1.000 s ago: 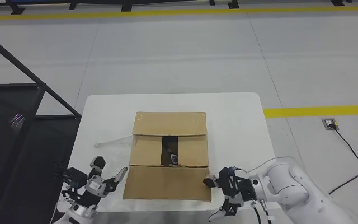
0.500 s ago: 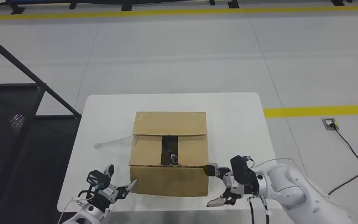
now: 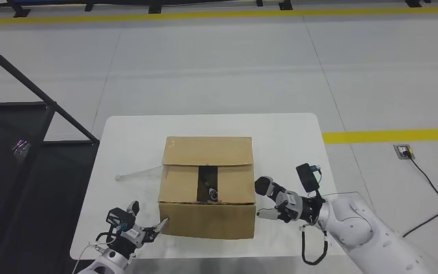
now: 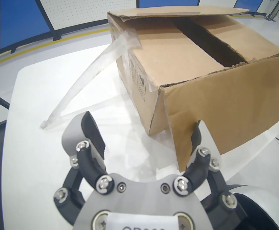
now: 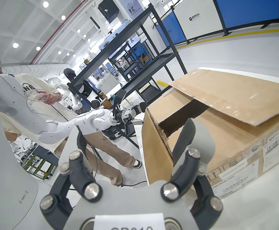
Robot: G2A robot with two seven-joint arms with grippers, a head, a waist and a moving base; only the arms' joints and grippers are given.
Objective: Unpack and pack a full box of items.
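Left gripper (image 3: 150,214), fingers spread, sits low by the near left corner of the box (image 3: 181,185), pointing at it. Right gripper (image 3: 263,198), likewise spread, faces the box's right wall near its front edge. The box stands on the table (image 3: 287,137).

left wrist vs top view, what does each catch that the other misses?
Left wrist: printed symbols on the side wall of the box, plus blue partitions behind. Top: the right gripper, open beside the box's right side, and a small item in the gap between the flaps. Both: the box, the loose tape strip, the open left gripper.
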